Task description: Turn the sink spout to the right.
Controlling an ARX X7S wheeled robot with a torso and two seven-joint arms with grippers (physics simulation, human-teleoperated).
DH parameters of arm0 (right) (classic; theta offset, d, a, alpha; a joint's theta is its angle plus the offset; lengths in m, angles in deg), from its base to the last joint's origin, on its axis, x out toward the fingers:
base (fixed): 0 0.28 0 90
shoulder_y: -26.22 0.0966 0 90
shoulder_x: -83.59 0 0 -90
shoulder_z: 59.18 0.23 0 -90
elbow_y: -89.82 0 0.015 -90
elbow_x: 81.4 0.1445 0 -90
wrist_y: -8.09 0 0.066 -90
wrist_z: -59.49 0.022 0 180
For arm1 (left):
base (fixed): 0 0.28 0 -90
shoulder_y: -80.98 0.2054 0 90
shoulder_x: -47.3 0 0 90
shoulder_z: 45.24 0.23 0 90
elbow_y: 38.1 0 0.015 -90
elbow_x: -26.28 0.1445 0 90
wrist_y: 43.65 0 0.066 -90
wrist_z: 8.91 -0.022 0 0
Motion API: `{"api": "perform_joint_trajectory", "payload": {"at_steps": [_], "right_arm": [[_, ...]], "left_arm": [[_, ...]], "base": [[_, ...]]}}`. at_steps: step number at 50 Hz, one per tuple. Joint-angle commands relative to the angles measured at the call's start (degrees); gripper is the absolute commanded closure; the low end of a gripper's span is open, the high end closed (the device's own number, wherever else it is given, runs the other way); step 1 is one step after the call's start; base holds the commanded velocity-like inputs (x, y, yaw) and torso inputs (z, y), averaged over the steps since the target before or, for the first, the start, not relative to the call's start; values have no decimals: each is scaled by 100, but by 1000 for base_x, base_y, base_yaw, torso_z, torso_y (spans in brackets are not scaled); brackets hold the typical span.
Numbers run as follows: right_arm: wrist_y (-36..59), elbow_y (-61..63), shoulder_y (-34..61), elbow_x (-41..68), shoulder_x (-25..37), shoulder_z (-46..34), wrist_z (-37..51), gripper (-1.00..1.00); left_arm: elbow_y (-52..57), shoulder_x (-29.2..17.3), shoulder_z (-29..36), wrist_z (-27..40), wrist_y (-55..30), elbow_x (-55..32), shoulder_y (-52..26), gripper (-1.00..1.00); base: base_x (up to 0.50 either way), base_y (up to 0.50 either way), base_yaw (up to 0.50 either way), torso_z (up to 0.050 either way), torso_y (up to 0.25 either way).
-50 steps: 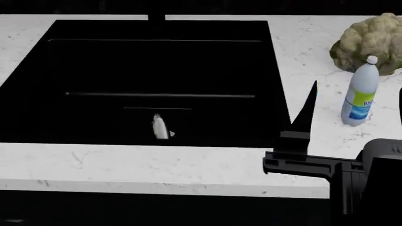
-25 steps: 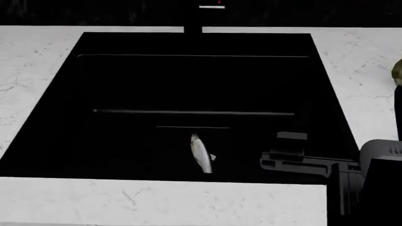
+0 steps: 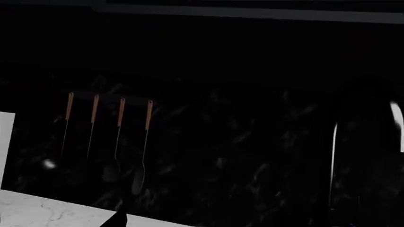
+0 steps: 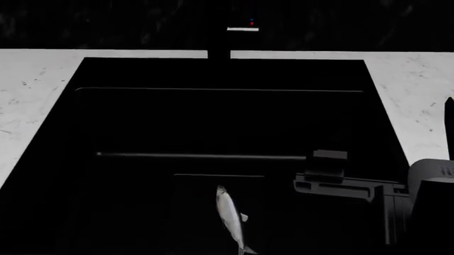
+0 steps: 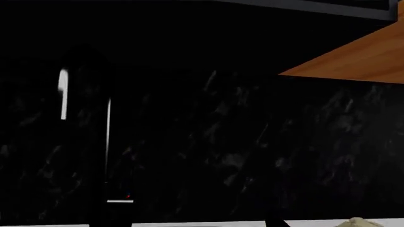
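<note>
Nearest you, the silvery fish (image 4: 231, 218) lies in the black sink basin (image 4: 142, 122), near the front, slightly right of centre. Just right of it your right arm hangs over the basin's near right corner, its dark-grey block stepped towards the middle. Your right pincer (image 4: 448, 127) shows only as one dark tip at the right edge of the head view, over the white surface (image 4: 35, 95); whether it is apart or together, you cannot tell. Your left pincer is out of the head view, and the left wrist view gives only a dark sliver of it, so no call there either.

Farther back, the sink spout (image 4: 219, 40) stands at the far rim of the basin, centred, its small pale bar with red and blue dots just to the right of the post top. In the right wrist view the sink spout (image 5: 104, 142) reads as a thin highlight against black marble wall (image 5: 252, 142), barely separable. Beyond the left wrist, four wooden-handled utensils (image 3: 107, 137) hang on the wall.

Here is your risk: black post on black wall. You could misjudge depth and swing past it, or strike the pale bar rather than the spout. The arm sits well above the basin, so a lift would not clip the rim.
</note>
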Motion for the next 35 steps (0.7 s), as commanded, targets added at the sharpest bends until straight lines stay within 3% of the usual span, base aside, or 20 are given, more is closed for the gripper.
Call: {"api": "perform_joint_trajectory", "payload": {"at_steps": [1, 15, 35], "right_arm": [[-18, -34, -14, 16, -5, -17, 34, -100], [-58, -27, -5, 42, 35, -38, 36, -100], [-147, -117, -129, 45, 9, -68, 92, -100]], "left_arm": [[-23, -10, 19, 5, 37, -25, 7, -100], [-30, -43, 80, 43, 42, -9, -9, -100], [-109, -63, 134, 38, 139, 17, 49, -100]], "base": [[328, 0, 0, 0, 0], [30, 0, 0, 0, 0], [261, 95, 0, 0, 1]]}}
